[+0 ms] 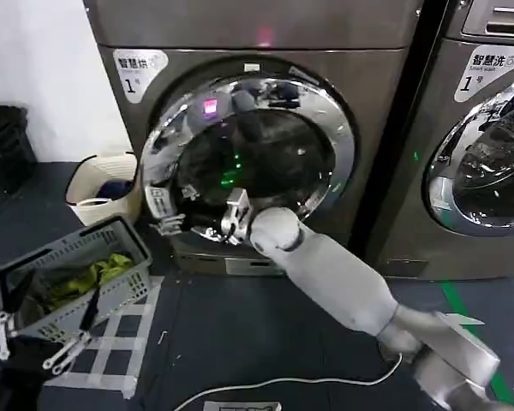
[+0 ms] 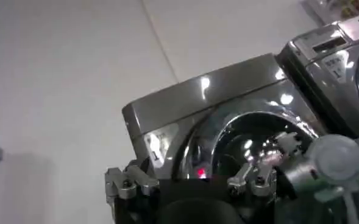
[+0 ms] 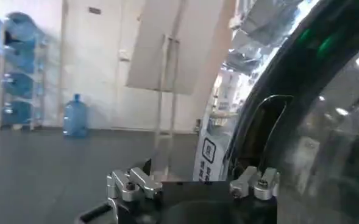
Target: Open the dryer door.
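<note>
My right arm runs up from the lower right of the head view, white forearm angled toward the dryer (image 1: 265, 103), wrist bent so the right gripper (image 1: 207, 224) sits at the lower left edge of the dryer door (image 1: 248, 145). The fingers point at the chrome ring near its bottom-left arc, just beside or touching it; I cannot tell which. Right wrist view: my fingers (image 3: 130, 184) are spread apart with nothing between them, the door's dark glass and ring close alongside.

The door fills most of the dryer's front, below the white "1" label (image 1: 137, 70) and the small red light (image 1: 264, 36). It looks swung slightly out on its left side, dark gap behind the ring there.

My left gripper (image 1: 34, 338) hangs low at the bottom left of the head view, next to the grey laundry basket (image 1: 77, 278) with green clothes in it, well apart from the dryer. Left wrist view: its fingers (image 2: 125, 182) are also spread, empty, looking across at the dryer and my right wrist.

A second machine (image 1: 480, 137) stands to the right. A white bucket (image 1: 103, 184) sits on the floor left of the dryer.
</note>
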{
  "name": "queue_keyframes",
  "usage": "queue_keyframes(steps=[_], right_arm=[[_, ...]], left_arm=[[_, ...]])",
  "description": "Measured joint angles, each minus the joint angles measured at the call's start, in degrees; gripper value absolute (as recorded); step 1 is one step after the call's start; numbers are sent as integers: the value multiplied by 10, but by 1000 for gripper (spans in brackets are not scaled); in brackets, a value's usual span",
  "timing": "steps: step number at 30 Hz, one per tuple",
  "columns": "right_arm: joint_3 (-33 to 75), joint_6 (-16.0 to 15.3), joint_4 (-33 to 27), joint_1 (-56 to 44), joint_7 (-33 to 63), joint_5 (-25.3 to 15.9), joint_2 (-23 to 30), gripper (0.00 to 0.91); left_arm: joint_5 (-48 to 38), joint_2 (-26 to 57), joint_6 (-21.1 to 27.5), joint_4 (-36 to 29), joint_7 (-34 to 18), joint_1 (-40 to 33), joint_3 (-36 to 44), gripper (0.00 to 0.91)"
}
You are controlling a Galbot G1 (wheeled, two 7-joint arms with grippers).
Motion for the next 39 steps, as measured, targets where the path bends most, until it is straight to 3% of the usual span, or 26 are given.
queue_keyframes(steps=[14, 28, 39], right_arm=[[-11, 21, 36, -1, -119, 56, -62, 907], [9, 25, 102, -36, -230, 74, -137, 907], [34, 40, 168, -65, -265, 103, -200, 907]], left_arm=[[-23, 62, 55, 48, -12, -80, -19, 907], [-5, 165, 129, 113, -42, -176, 25, 907], [-23, 254, 139, 175, -38, -261, 80, 907]])
